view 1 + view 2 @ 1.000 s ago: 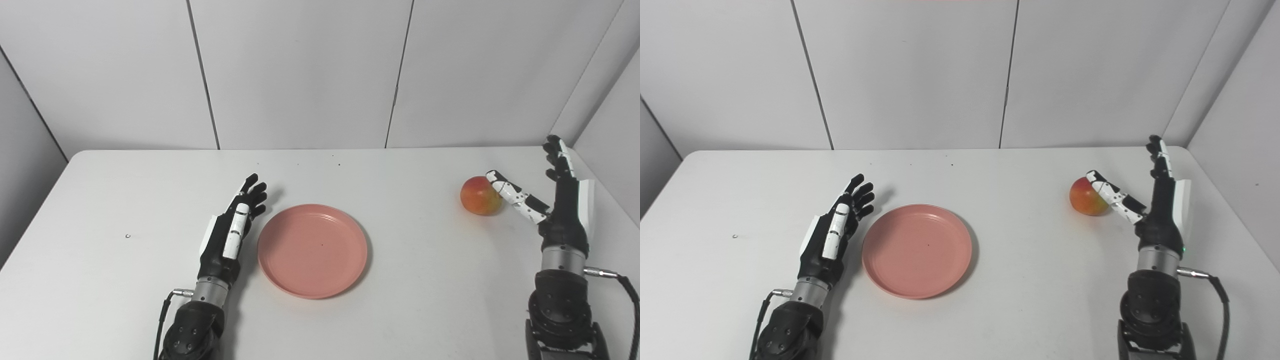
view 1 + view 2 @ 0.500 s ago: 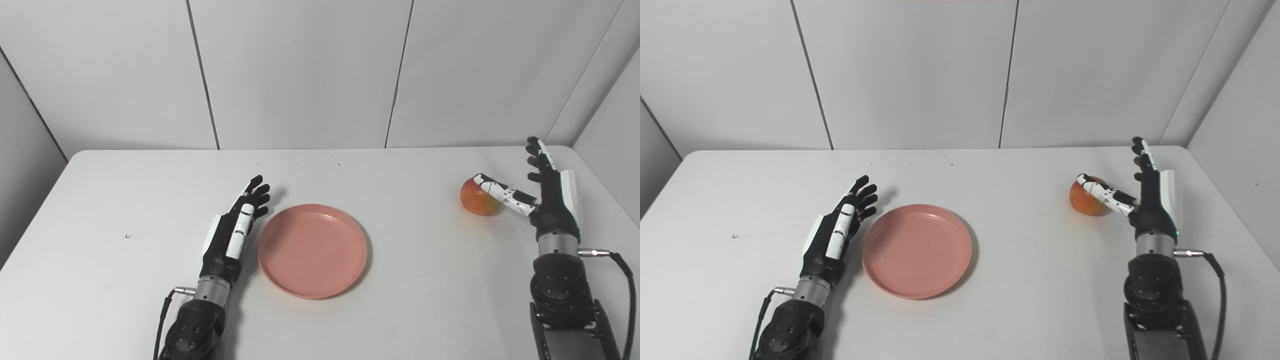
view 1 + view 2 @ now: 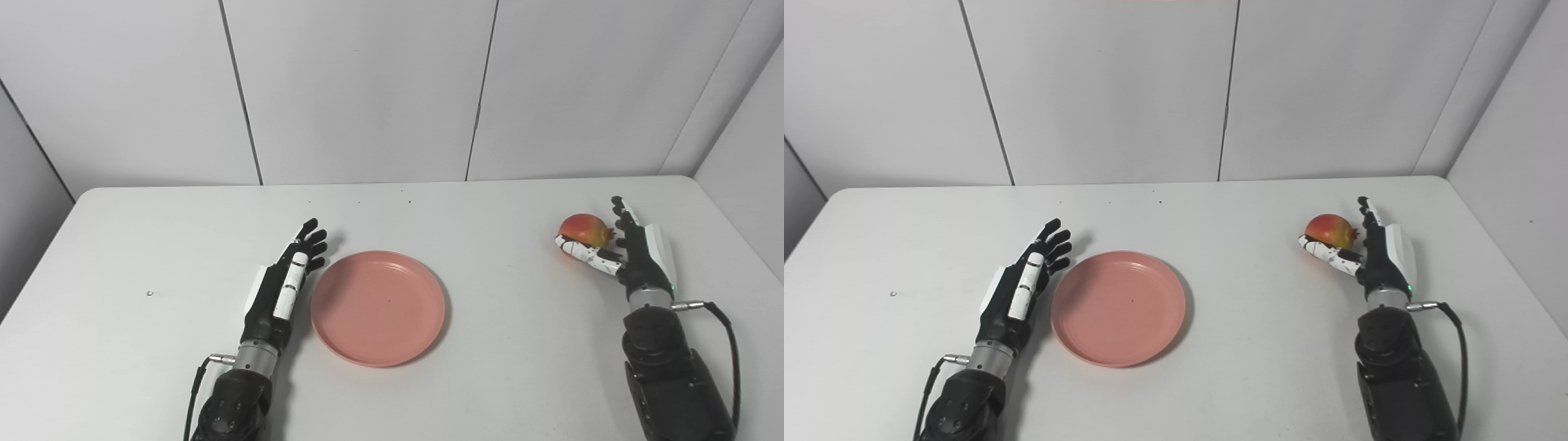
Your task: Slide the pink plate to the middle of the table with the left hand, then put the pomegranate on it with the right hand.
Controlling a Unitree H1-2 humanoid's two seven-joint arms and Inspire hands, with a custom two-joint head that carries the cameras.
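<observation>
Right hand (image 3: 634,257) now cupping pomegranate (image 3: 582,228), no writing legible

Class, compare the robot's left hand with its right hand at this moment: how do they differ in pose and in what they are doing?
The left hand is held open on its side beside the pink plate, holding nothing; the right hand cradles the pomegranate, thumb under it and fingers upright behind it. The left hand sits near the table's middle; the right hand is out toward the table's right edge. Both are black and white, with arms entering from the bottom edge.
</observation>
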